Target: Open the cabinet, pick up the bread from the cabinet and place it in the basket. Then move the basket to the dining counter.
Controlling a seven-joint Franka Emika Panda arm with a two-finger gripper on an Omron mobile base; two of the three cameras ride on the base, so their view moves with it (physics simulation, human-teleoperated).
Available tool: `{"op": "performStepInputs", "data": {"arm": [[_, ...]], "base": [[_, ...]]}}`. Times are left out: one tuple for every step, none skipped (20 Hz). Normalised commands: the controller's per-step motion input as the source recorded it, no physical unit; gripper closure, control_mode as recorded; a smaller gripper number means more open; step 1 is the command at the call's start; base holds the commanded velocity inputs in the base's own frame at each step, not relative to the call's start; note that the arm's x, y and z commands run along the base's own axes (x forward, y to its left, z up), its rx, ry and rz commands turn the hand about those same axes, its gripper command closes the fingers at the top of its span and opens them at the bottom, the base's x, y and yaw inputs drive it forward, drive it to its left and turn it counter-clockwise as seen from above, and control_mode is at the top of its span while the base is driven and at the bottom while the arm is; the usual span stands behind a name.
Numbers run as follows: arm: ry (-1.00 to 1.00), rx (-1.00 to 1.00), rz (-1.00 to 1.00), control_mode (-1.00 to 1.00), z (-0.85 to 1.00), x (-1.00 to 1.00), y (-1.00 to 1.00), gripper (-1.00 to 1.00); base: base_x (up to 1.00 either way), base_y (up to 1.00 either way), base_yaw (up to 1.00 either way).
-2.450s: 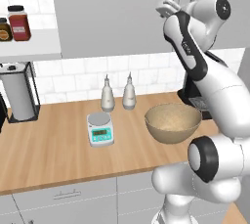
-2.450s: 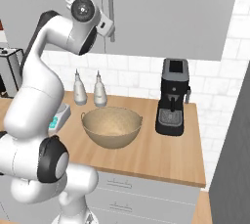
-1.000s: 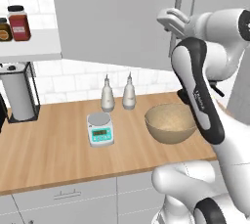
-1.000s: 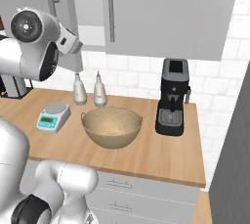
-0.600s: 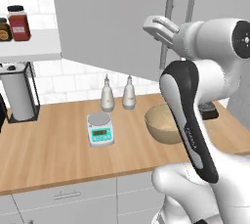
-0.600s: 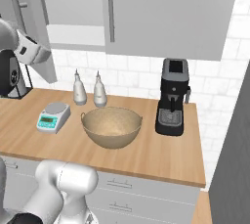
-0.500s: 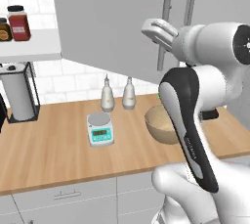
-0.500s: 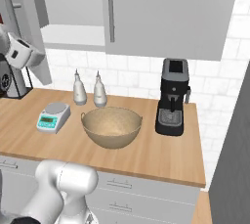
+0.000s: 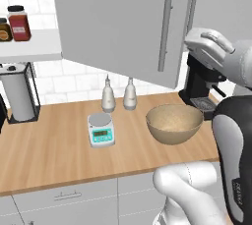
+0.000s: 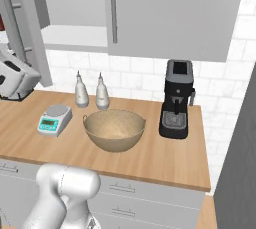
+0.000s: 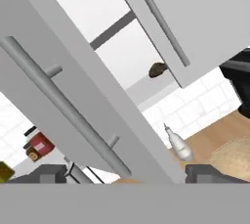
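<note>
Here the cabinet [image 10: 75, 8] stands with its left door [image 9: 118, 22] swung wide and its right door [image 10: 170, 13] closed; one pale shelf [image 10: 75, 35] shows inside. The gripper [image 11: 132, 171], fingers spread apart and holding nothing, sits just beside the open door's bar handle [image 11: 63, 108]. Taking the basket [image 10: 114, 130] as landmark: the bread [image 11: 157, 69], a single small dark roll, lies on the cabinet shelf above and behind it, partly hidden by the edge of the closed door. Two white bottles [image 10: 91, 91] stand just behind the basket, one scale [image 10: 54, 119] lies to its left, one coffee machine [image 10: 177, 106] stands to its right, all on the wood worktop [image 10: 165, 158]. The bread is probably light, somewhat soft and lumpy, so a gentle pinch across its middle should hold it without crushing. The basket looks stiff, light and wide; its rim is the likely place to grip, with tilting a risk once loaded.
</note>
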Motion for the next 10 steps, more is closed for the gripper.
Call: {"op": "performStepInputs", "data": {"arm": [[0.11, 0.14, 0.00, -1.00, 0.18, 0.00, -0.54, -1.00], [0.15, 0.16, 0.00, -1.00, 0.26, 0.21, -0.79, -1.00], [0.16, 0.18, 0.00, -1.00, 0.19, 0.31, -0.84, -1.00], [0.21, 0.19, 0.00, -1.00, 0.03, 0.51, -0.68, -1.00], [0.21, 0.20, 0.02, -1.00, 0.00, 0.64, -0.48, -1.00], [0.18, 0.20, 0.06, -1.00, 0.00, 0.86, -0.30, -1.00], [0.12, 0.20, 0.08, -1.00, 0.00, 0.72, -0.30, -1.00], [0.12, 0.22, 0.09, -1.00, 0.00, 0.64, -0.42, -1.00], [0.18, 0.24, 0.07, -1.00, 0.00, 0.56, -0.44, -1.00], [0.19, 0.28, 0.08, -1.00, 0.00, 0.48, -0.43, -1.00]], "base": [[0.00, 0.00, 0.00], [0.00, 0.00, 0.00], [0.00, 0.00, 0.00], [0.00, 0.00, 0.00], [0.00, 0.00, 0.00], [0.00, 0.00, 0.00], [0.00, 0.00, 0.00], [0.00, 0.00, 0.00], [0.00, 0.00, 0.00], [0.00, 0.00, 0.00]]}}
